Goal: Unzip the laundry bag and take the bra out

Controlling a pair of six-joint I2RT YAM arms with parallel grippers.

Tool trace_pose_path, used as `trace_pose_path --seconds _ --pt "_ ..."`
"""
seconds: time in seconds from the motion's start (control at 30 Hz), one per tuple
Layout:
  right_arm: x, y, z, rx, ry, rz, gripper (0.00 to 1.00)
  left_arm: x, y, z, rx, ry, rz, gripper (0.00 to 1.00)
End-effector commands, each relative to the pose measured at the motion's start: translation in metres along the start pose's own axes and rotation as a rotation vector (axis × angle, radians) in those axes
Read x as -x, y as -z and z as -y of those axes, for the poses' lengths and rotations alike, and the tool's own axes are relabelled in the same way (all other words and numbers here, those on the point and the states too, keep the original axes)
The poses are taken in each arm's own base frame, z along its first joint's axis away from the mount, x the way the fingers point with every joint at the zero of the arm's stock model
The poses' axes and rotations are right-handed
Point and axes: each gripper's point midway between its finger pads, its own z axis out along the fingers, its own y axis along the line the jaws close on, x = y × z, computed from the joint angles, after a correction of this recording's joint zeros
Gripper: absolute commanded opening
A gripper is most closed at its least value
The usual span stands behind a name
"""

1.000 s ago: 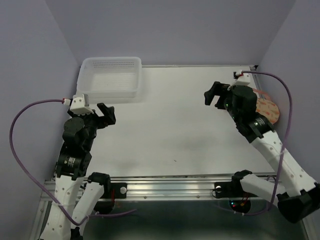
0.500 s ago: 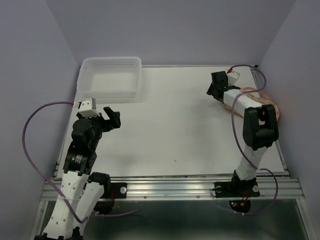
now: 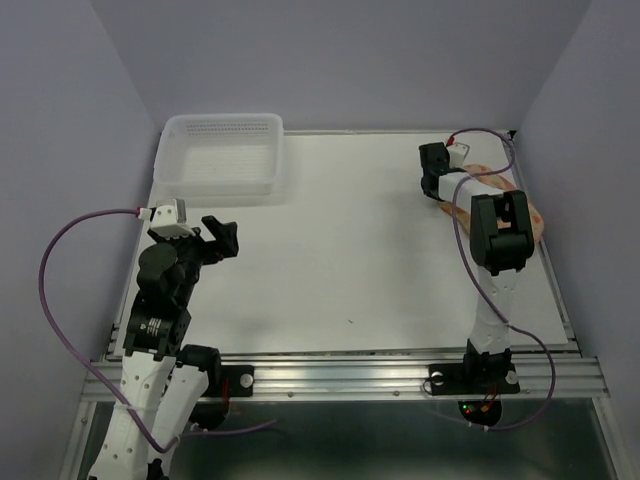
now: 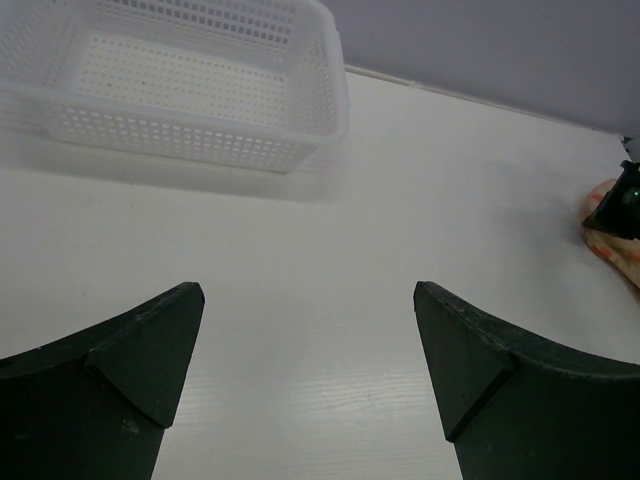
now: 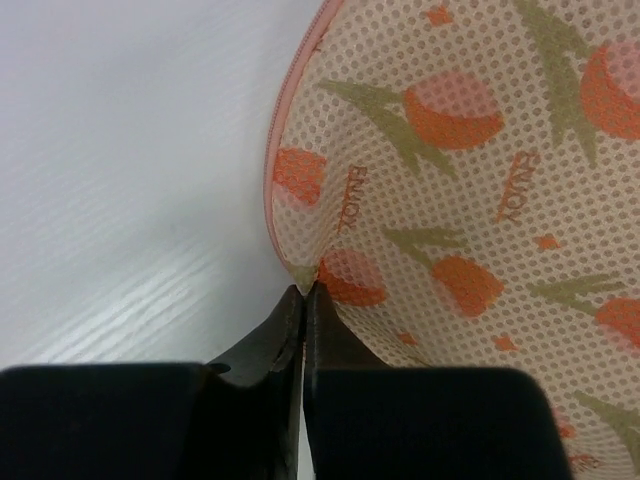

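Observation:
The laundry bag (image 5: 470, 170), peach-pink mesh with an orange and green print, lies at the table's far right (image 3: 537, 218). The right arm covers much of it from above. My right gripper (image 5: 303, 292) is shut, its tips pinching the mesh at the bag's pink-trimmed left edge (image 3: 437, 192). My left gripper (image 3: 222, 235) hovers over the left side of the table, far from the bag. It is open, with only bare table between its fingers (image 4: 308, 290). A corner of the bag (image 4: 603, 240) shows at the right edge of the left wrist view. The bra is hidden.
A white perforated basket (image 3: 220, 122) stands at the far left corner, also in the left wrist view (image 4: 200, 145). Purple walls close in on both sides and the back. The right arm's purple cable (image 3: 480, 135) loops above the bag.
The right arm swung toward the far right, brought its gripper down at the bag's left edge and shut it there. The left arm shifted slightly and stayed open.

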Motion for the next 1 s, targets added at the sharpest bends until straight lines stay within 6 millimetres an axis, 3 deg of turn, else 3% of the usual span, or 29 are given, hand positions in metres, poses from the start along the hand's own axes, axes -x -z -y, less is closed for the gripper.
trace_pose_path --seconds 0.0,0.03,0.07,0.13,0.17,0.23,0.27,0.37,0.4,0.5,0.53,0.6,0.63,0.7,0.73,0.8,0.87,0.9,0.97 --pt "-0.033 0.041 -0.039 0.175 0.07 -0.053 0.01 0.007 -0.004 0.006 -0.039 0.002 0.032 0.99" --pt "-0.042 0.053 -0.048 0.202 0.091 -0.061 0.01 0.006 -0.004 0.007 -0.047 0.001 0.028 0.99" --pt "-0.059 0.077 -0.069 0.254 0.134 -0.061 0.01 0.005 -0.005 0.008 -0.051 0.001 0.023 0.99" --pt "-0.088 0.111 -0.087 0.326 0.149 -0.086 0.01 0.004 -0.005 0.008 -0.056 0.001 0.019 0.99" --pt "-0.115 0.144 -0.113 0.411 0.174 -0.105 0.01 0.004 -0.006 0.008 -0.056 0.001 0.019 0.99" --pt "-0.144 0.178 -0.126 0.473 0.178 -0.128 0.01 0.003 -0.006 0.008 -0.058 0.001 0.015 0.99" --pt "-0.168 0.212 -0.145 0.542 0.175 -0.143 0.01 0.003 -0.006 0.009 -0.06 0.001 0.016 0.99" --pt "-0.207 0.264 -0.165 0.644 0.18 -0.173 0.01 0.002 -0.008 0.012 -0.076 0.002 0.008 0.99" --pt "-0.228 0.294 -0.176 0.7 0.174 -0.193 0.01 0.002 -0.008 0.013 -0.081 0.003 0.007 0.99" --pt "-0.252 0.339 -0.201 0.799 0.172 -0.227 0.03 0.0 -0.01 0.015 -0.088 0.009 -0.014 0.99" --pt "-0.261 0.359 -0.209 0.848 0.195 -0.236 0.1 0.0 -0.011 0.015 -0.087 0.013 -0.023 0.99" --pt "-0.25 0.382 -0.229 0.92 0.201 -0.222 0.22 -0.001 -0.01 0.013 -0.07 0.023 -0.038 0.99" --pt "-0.247 0.393 -0.234 0.962 0.212 -0.234 0.37 0.002 -0.007 0.014 -0.068 0.038 -0.031 0.99" --pt "-0.23 0.406 -0.239 1.004 0.242 -0.18 0.54 0.006 -0.004 0.015 -0.065 0.048 -0.021 0.99" --pt "-0.211 0.419 -0.237 1.031 0.237 -0.143 0.77 0.009 -0.002 0.013 -0.052 0.053 -0.012 0.99" --pt "-0.18 0.43 -0.224 1.033 0.249 -0.053 0.97 0.018 0.003 0.016 -0.054 0.069 0.001 0.99" --pt "-0.15 0.42 -0.209 0.997 0.222 0.007 1.0 0.022 0.004 0.02 -0.064 0.104 0.006 0.99" --pt "-0.127 0.401 -0.198 0.958 0.189 0.031 1.0 0.022 0.004 0.023 -0.078 0.116 0.003 0.99" --pt "-0.105 0.373 -0.169 0.925 0.143 0.014 1.0 0.013 -0.001 0.031 -0.117 0.145 -0.036 0.99"
